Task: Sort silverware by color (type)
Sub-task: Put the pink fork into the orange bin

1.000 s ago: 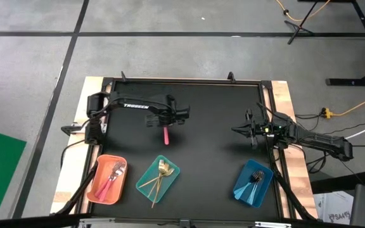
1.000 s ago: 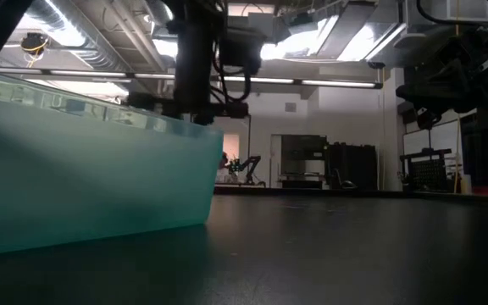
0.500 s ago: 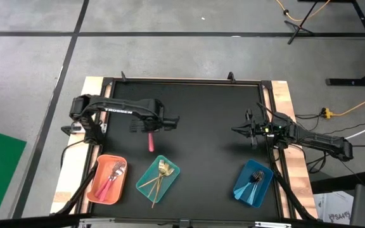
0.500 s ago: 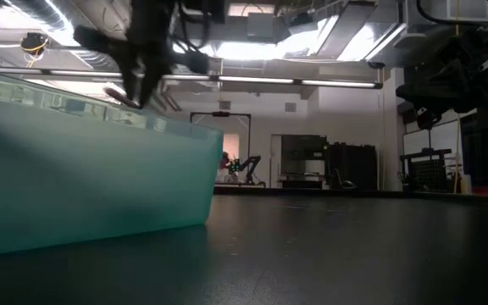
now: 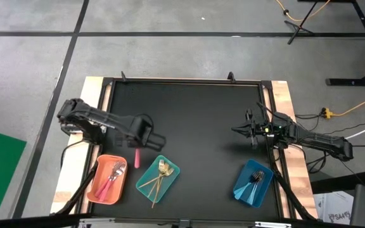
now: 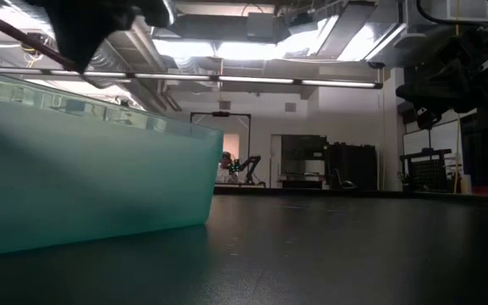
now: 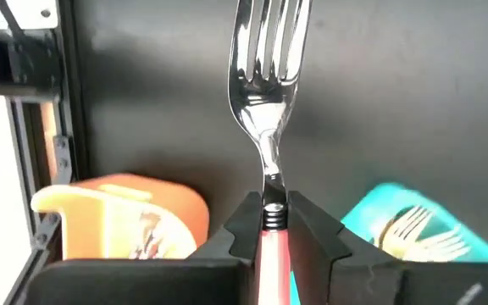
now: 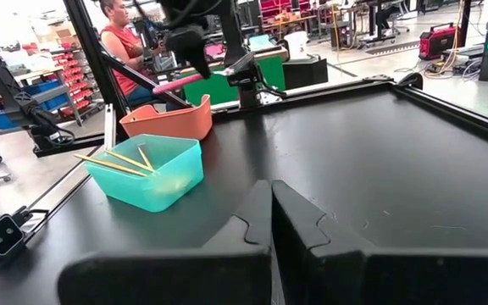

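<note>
My left gripper [image 5: 138, 147] is shut on a pink-handled fork [image 7: 265, 76] with a silver head, above the table just beyond the gap between the orange tray [image 5: 106, 180] and the teal tray [image 5: 159, 177]. The orange tray holds pink-handled pieces, the teal tray gold ones, and the blue tray [image 5: 253, 183] light-blue-handled ones. My right gripper [image 5: 243, 131] is shut and empty, and waits at the table's right side. The right wrist view shows my left gripper with the fork's pink handle [image 8: 179, 82] above the orange tray [image 8: 166, 121]. My left gripper pinches the fork between its two fingers [image 7: 242, 227] at the top of the pink handle [image 7: 272, 241], just behind the silver neck. The fingers come from above. The fork is lifted clear and lies about level, its pink handle [image 5: 137, 158] sticking out toward the table's near edge.
The three trays stand in a row along the near edge. The teal tray's wall [image 6: 83, 186] fills the left of the low view. A raised frame [image 5: 182, 80] runs round the black table top. A person [image 8: 124, 38] is beyond the table's left side.
My left gripper has carried the fork from the table's middle toward the left and near edges, to a spot just beyond the orange and teal trays. The fork stays in the hold, clear of the table.
</note>
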You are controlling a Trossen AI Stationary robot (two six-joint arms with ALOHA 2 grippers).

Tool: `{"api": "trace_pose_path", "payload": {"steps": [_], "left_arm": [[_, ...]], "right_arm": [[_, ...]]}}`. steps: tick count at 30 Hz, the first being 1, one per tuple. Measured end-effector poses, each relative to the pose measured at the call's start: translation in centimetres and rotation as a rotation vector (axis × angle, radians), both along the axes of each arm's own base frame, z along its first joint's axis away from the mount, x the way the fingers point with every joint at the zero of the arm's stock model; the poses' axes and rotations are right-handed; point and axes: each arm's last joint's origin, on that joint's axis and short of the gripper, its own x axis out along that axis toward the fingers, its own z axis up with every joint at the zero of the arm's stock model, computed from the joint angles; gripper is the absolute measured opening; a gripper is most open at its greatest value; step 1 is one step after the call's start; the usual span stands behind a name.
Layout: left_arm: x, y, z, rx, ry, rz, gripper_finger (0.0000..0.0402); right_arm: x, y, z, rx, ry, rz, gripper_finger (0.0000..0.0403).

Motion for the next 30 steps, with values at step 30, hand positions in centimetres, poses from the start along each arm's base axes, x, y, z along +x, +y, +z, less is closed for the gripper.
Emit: {"api": "trace_pose_path", "payload": {"steps": [30], "left_arm": [[-9.7,-13.5,-3.4,-0.106,0.262,-0.127,0.0036]], "right_arm": [[0.0,0.0,0.0,0.000,0.000,0.001,0.0000]]}}
